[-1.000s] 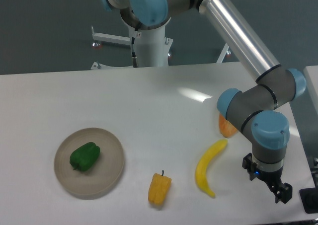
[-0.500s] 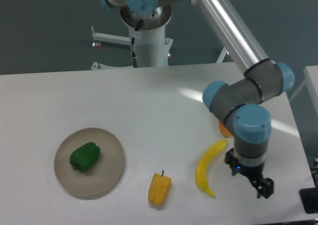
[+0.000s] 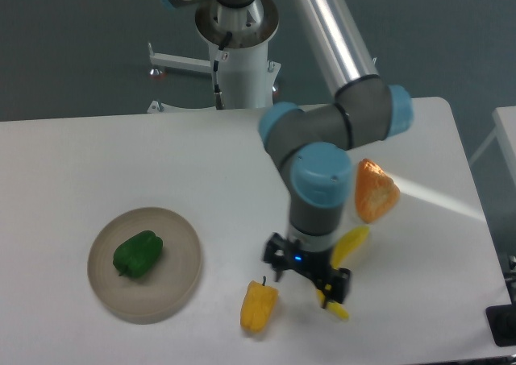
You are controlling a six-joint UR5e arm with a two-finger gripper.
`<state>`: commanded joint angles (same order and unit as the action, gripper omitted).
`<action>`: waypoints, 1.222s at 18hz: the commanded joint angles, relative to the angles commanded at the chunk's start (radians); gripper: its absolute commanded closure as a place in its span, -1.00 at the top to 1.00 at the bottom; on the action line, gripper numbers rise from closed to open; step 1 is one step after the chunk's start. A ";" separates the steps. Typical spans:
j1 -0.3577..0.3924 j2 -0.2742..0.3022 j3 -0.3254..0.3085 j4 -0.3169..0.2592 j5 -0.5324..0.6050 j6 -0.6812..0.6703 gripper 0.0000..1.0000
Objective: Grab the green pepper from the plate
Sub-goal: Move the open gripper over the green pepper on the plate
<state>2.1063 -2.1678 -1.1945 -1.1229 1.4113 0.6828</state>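
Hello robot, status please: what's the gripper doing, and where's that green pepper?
Gripper empty, above the table near the yellow pepper. Green pepper untouched on the plate. Nothing in the way.

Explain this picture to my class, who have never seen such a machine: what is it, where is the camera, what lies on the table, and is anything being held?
The machine is a robot arm made of jointed grey and blue tubes, standing on a post behind a white table. One fixed camera looks down at the table from the front. At the arm's end is its tool, a small black two-finger part; it holds nothing, and it is open. On the table lie a beige plate with a green pepper on it, a yellow-orange pepper, a banana partly hidden behind the arm, and an orange wedge-shaped item.
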 joint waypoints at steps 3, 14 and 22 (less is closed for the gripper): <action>-0.026 0.064 -0.147 0.070 -0.006 -0.067 1.00; -0.172 0.132 -0.382 0.280 -0.031 -0.149 1.00; -0.204 0.115 -0.396 0.302 -0.031 -0.140 1.00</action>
<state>1.9022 -2.0524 -1.5908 -0.8207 1.3806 0.5430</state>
